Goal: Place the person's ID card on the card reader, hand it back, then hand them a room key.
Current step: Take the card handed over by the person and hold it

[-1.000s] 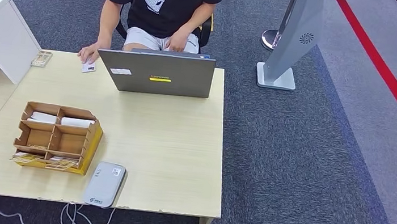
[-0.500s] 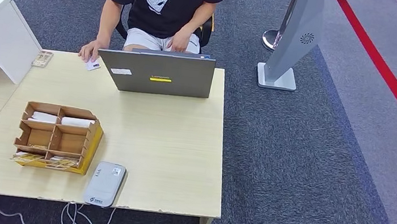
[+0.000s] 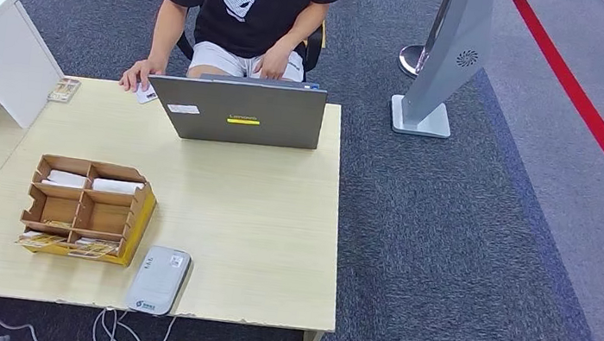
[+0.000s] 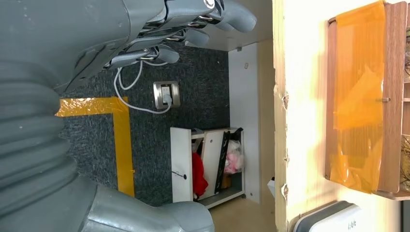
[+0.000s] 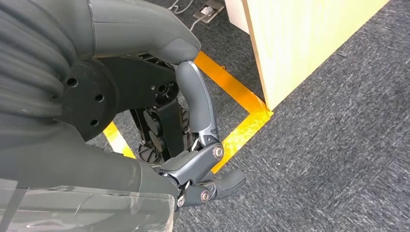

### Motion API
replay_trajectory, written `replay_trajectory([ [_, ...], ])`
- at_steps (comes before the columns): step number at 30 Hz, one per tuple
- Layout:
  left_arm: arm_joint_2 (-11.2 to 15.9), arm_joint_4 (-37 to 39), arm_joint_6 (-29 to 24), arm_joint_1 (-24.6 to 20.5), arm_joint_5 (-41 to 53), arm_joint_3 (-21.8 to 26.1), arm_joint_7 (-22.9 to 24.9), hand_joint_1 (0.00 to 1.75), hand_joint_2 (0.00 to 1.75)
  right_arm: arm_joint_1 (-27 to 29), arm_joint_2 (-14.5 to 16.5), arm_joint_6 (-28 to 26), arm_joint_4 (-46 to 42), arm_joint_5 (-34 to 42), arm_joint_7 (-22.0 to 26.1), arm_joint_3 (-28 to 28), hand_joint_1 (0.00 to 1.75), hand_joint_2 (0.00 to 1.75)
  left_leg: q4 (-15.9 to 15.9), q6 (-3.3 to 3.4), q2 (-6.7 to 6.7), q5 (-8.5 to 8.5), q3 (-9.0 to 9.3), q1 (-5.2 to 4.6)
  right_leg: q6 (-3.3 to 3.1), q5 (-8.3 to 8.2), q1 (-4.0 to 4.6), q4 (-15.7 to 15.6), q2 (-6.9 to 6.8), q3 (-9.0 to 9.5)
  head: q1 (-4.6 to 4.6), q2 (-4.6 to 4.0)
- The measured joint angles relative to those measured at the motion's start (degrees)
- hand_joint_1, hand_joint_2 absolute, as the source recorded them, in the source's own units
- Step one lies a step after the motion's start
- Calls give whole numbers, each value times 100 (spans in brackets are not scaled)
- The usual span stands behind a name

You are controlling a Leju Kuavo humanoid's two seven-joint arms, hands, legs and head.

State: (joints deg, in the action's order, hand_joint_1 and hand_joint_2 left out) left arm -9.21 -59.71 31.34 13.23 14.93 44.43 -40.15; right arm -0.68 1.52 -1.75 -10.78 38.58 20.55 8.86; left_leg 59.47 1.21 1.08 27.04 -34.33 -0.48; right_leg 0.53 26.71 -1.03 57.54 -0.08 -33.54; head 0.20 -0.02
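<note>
Card (image 3: 146,94): at far table edge, left of laptop (image 3: 239,111), under person's hand (image 3: 137,77).
Card reader (image 3: 157,281): at near table edge, beside wooden organizer (image 3: 85,209).
Left hand (image 4: 159,34): below table level, fingers loosely apart, holding nothing.
Right hand (image 5: 193,145): beside table (image 3: 258,217) near floor, fingers part-curled, holding nothing.

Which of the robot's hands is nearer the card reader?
Left, as far as the views show. The left hand hangs below the table edge with the card reader close by at that edge; the right hand hangs over carpet beyond the table's corner.
</note>
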Motion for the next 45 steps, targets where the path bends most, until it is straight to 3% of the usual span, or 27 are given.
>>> replay_trajectory([
  [6,10,-37,19,32,-80,-55,0,0,175,0,-21,24,2,-2,-13,-2,0,175,-1,0,0,0,0,1,0,0,1,0,0,0,1,0],
  [10,16,-257,322,112,-433,-128,0,0,175,1,-40,85,2,-8,14,-5,0,175,0,0,0,0,-1,0,0,0,0,0,0,0,1,0],
  [12,-42,-576,586,175,-606,-137,-1,0,175,6,-43,235,2,2,140,-5,0,175,0,0,0,0,-2,0,0,0,0,0,0,-2,1,0],
  [14,-231,-1346,485,307,-597,-152,-7,0,175,13,-42,657,2,-16,530,-5,0,175,2,0,1,0,-4,0,-1,-1,0,0,0,-3,2,0],
  [16,-492,-2521,-477,560,-420,-351,-2,0,175,4,-9,1111,-3,-125,1099,-13,0,175,5,1,3,0,-4,0,-1,-2,0,0,1,-3,3,0],
  [18,-684,-3669,-2093,851,-275,-826,42,0,175,-21,75,1255,-26,-263,1498,-31,0,175,7,1,2,0,-4,0,0,-4,0,0,0,-1,3,0],
  [20,-804,-4593,-3454,1081,-282,-1312,65,0,175,-51,183,1227,-67,-321,1642,-40,0,175,7,1,-1,1,-5,0,3,-5,0,0,-1,1,9,0],
  [21,-847,-4976,-3765,1183,-403,-1496,74,0,175,-65,238,1211,-89,-330,1661,-40,0,175,8,2,-1,2,-3,0,4,-5,0,0,-1,1,10,0],
  [23,-891,-5537,-3458,1330,-935,-1717,164,0,175,-76,321,1198,-113,-353,1646,-30,0,175,7,3,0,4,-1,-1,4,-4,-1,0,0,0,9,0],
  [27,-933,-6067,-1642,1385,-1630,-1632,302,0,175,-58,377,1228,-116,-413,1566,48,0,175,3,0,-7,2,-2,1,-1,2,1,1,-10,2,1,0],
  [29,-970,-6237,-1473,1387,-1623,-1536,297,0,175,-44,377,1225,-117,-419,1542,97,0,175,2,-2,-4,1,0,2,-4,1,2,2,-9,2,-3,0],
  [32,-1008,-6436,-1855,1411,-1429,-1478,244,0,175,-21,377,1200,-118,-449,1511,182,0,175,2,-2,-4,1,-1,1,-4,1,1,2,-9,1,-1,0],
  [38,-1019,-6817,-3338,1333,-366,-1520,14,0,175,-22,416,1161,-120,-656,1457,292,0,175,2,-2,-5,1,0,0,-2,2,0,2,-11,1,-3,0],
  [45,-1015,-6978,-3464,1286,-242,-1569,0,0,175,-21,427,1161,-126,-688,1443,310,0,175,2,-2,-4,1,0,0,-3,1,0,2,-8,0,-3,0],
])
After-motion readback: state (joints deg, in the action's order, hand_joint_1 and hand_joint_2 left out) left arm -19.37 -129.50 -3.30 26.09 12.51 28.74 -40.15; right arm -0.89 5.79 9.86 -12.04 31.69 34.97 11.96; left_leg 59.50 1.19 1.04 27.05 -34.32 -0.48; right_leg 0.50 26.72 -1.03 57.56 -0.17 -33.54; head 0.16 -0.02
